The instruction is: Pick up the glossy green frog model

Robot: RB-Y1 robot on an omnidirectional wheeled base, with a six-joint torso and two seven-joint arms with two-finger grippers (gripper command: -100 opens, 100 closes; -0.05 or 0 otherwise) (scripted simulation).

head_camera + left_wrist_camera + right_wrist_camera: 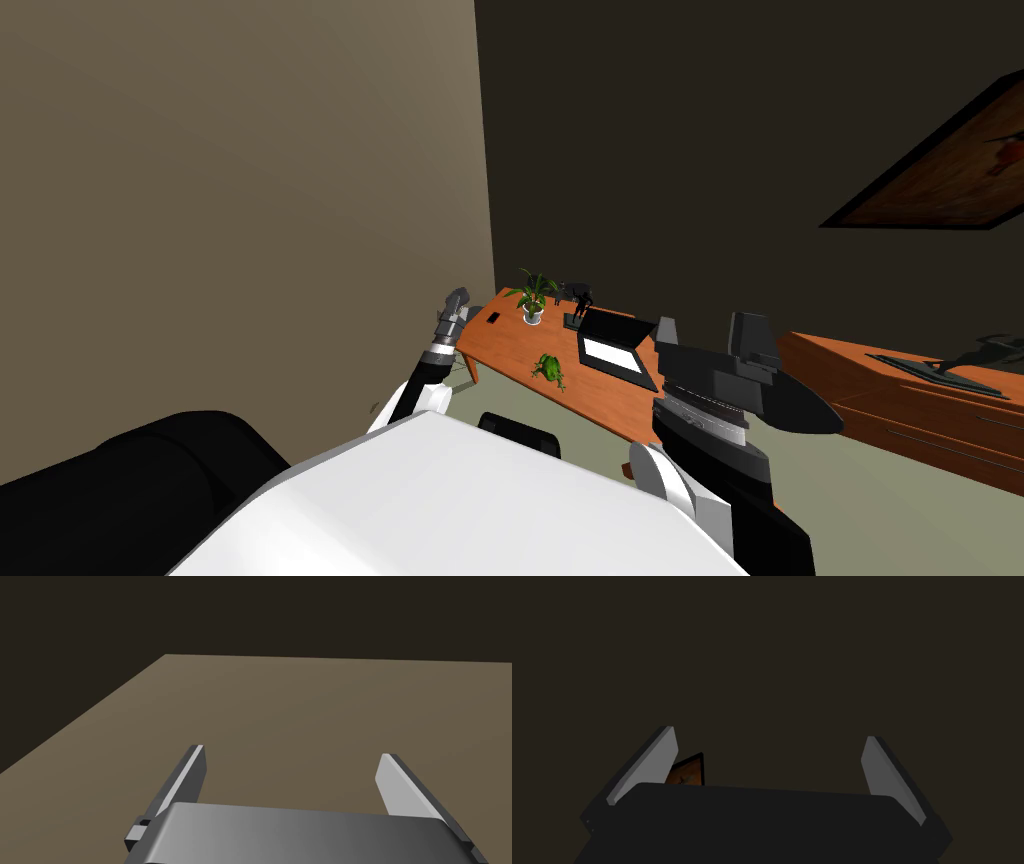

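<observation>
Head view: a glossy green frog model point(548, 369) sits on an orange-brown wooden desk point(505, 345), near the front edge, w/ nothing touching it. At 12 o'clock from the frog stands a small potted plant point(532, 296), long green leaves in a white pot. At 2 o'clock from the frog, just beside it but apart, lies a black laptop-like item point(611, 351) w/ a white panel. At 1 o'clock, behind that item, a dark figurine point(577, 298) stands near the desk's back edge. At 10 o'clock from the frog a small black item point(493, 318) lies near the desk's left end; it is too small to tell what it is.

The left arm point(443, 345) rises at 9 o'clock from the frog, beside the desk's left end and apart from the frog. The right arm point(735, 395), dark and bulky, is at 4 o'clock from the frog, over the desk's right part. Further out at 3 o'clock stands a second wooden unit point(880, 415) w/ drawers. A framed picture point(950, 170) hangs on the dark wall at 2 o'clock of the scene. A black part of the robot's own body fills the 7 o'clock corner.

Left wrist view: the left gripper point(292, 752) has its two fingers spread wide apart, nothing between them.

Right wrist view: the right gripper point(770, 733) also has its fingers spread apart, holding nothing.
</observation>
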